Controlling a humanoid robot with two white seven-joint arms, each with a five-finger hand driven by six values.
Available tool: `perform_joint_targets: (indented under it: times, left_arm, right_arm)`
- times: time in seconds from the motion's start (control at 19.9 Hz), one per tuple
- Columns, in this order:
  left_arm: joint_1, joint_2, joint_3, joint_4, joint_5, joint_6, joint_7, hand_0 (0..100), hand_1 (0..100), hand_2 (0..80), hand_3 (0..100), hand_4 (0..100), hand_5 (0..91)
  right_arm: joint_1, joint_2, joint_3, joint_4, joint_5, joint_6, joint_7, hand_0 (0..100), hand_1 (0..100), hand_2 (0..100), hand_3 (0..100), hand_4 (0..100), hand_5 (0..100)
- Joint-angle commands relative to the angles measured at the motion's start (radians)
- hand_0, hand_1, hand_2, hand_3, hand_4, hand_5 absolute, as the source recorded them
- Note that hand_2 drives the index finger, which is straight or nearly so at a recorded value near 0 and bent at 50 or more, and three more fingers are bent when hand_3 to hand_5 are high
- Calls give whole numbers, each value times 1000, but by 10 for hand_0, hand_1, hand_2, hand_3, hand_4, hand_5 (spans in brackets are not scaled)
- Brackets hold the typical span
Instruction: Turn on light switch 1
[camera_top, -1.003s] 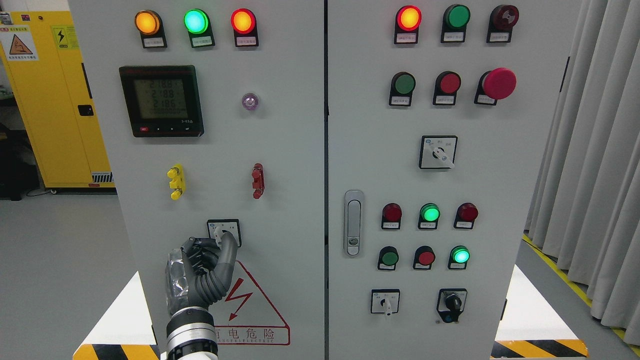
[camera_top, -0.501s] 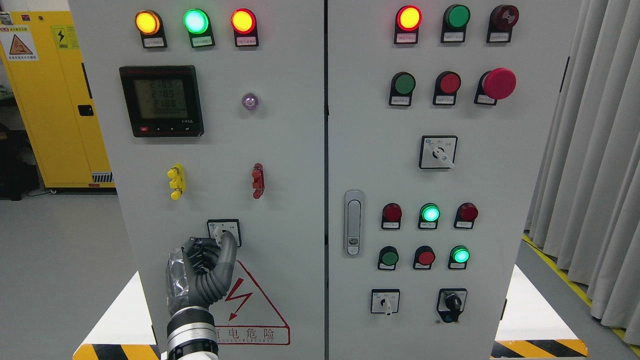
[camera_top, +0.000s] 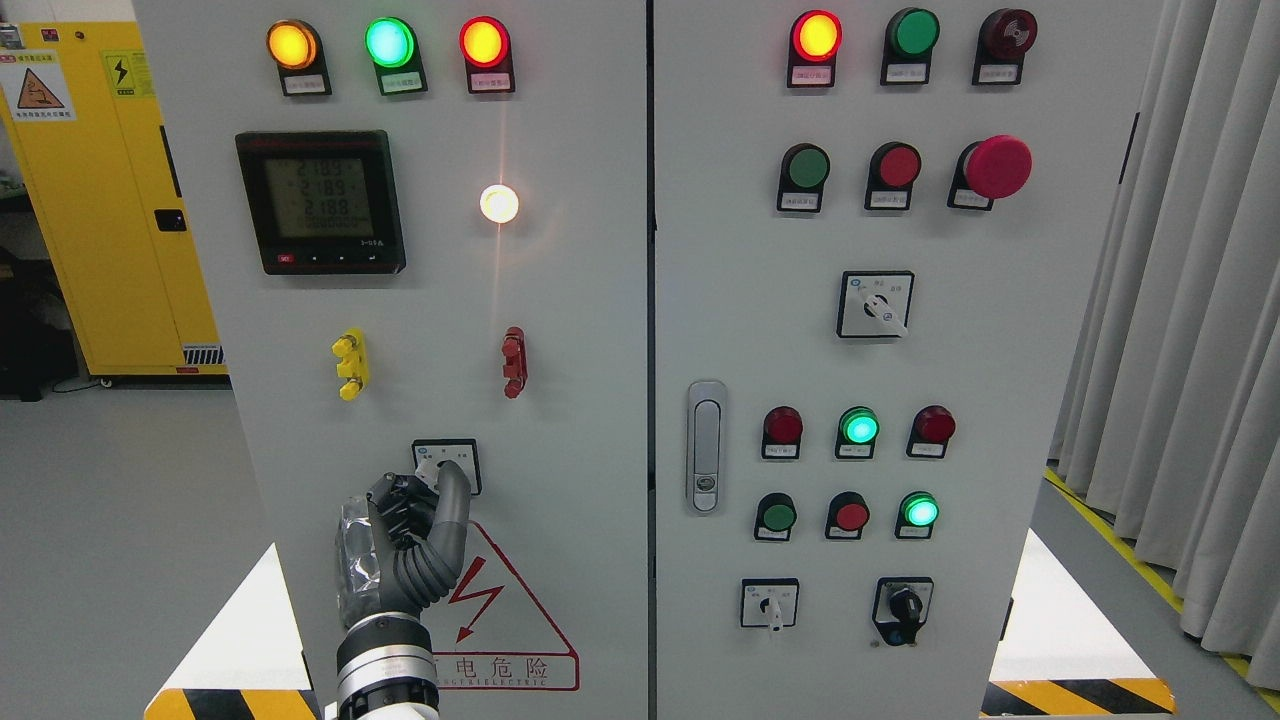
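Now lit, the small lamp on the cabinet's left door glows where it was dark before. Left hand pinches the rotary switch low on that door, above the red warning triangle; its knob's direction is hidden by fingers.

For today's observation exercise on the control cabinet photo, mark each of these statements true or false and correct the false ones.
1. The round lamp right of the digital meter is lit. True.
2. The left hand is at the rotary switch above the red warning triangle. True.
3. The big mushroom button on the right door is green. False: it is red.
4. All three lamps above the meter are red. False: they are amber, green and red.
5. A yellow cabinet stands at the left. True.
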Motion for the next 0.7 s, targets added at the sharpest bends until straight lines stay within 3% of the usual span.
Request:
perform_joint_targets:
  times: [0.0, 0.2, 0.35, 0.65]
  left_arm:
    - [0, 0, 1, 0, 0, 2, 6, 607, 508, 614, 917, 931, 899]
    - [0, 0, 1, 2, 1, 0, 6, 624, 492, 614, 916, 932, 899]
    - [0, 0, 1, 2, 0, 0, 6, 490, 471, 613, 916, 931, 899]
    - [0, 0, 1, 0, 0, 0, 6, 392, 460, 613, 916, 930, 899]
  right_arm:
    - [0, 0, 0, 0, -29, 1, 1, 0, 500, 40, 0, 0, 0]
    - [0, 0, 0, 0, -29, 1, -1, 0, 500, 40, 0, 0, 0]
    - [0, 0, 0, 0, -29, 1, -1, 0, 500, 40, 0, 0, 0]
    - [0, 0, 0, 0, -29, 1, 1, 0, 500, 40, 0, 0, 0]
